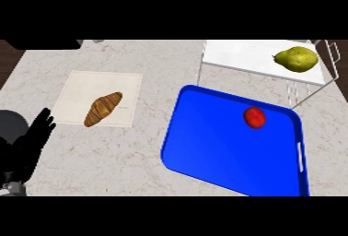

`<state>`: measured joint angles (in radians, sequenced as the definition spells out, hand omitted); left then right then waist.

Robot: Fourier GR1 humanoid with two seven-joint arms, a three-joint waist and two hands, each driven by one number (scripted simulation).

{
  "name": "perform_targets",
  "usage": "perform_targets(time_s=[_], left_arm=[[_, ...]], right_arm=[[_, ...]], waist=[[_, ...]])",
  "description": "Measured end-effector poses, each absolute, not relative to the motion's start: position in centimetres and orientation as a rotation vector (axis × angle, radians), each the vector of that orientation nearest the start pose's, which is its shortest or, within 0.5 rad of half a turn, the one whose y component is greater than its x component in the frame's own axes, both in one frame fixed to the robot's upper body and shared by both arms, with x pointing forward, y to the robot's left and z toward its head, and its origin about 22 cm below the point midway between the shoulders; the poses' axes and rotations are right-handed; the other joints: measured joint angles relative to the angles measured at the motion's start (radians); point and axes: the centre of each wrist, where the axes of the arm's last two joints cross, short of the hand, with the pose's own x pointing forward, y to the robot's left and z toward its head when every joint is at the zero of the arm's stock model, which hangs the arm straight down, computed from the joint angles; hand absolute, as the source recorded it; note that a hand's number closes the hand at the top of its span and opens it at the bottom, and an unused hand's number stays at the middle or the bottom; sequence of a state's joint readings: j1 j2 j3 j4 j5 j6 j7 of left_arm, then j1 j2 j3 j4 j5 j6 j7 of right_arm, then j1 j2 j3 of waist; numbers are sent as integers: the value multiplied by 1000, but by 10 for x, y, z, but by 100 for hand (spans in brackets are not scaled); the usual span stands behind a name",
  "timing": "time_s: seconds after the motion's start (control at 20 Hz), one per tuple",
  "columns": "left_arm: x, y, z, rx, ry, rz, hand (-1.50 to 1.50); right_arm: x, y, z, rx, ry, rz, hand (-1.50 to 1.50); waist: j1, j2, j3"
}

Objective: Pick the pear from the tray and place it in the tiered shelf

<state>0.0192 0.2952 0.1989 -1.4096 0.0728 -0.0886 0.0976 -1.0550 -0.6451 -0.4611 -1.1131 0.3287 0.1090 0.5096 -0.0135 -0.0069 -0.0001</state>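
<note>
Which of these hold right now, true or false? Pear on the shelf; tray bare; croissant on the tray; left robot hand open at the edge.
1. The pear lies on the tiered shelf. True.
2. The blue tray is bare. False: a red fruit lies on it.
3. The croissant lies on the tray. False: it lies on the cloth mat.
4. The left robot hand rests open at the view's left edge. True.

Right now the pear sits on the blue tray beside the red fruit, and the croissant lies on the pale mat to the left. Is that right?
Not quite. The pear is not on the blue tray; it sits on the white top of the tiered shelf, as the head view shows. Only the red fruit is on the tray. The croissant does lie on the pale mat to the left.
</note>
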Motion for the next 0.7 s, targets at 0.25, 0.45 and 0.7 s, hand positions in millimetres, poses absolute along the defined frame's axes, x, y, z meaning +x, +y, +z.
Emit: perform_targets(time_s=[0.25,0.45,0.7], left_arm=[[224,356,-8,274,-1319,-20,0],[219,359,-9,278,-1315,-13,0],[217,361,-7,282,-1317,-7,0]], right_arm=[[314,-427,378,-801,-1643,-88,-150],[259,-476,398,-840,-1595,-111,-150],[191,-533,406,-850,-1556,-87,-150]], waist=[[-13,-2,0],[-19,-4,0],[-30,-4,2]])
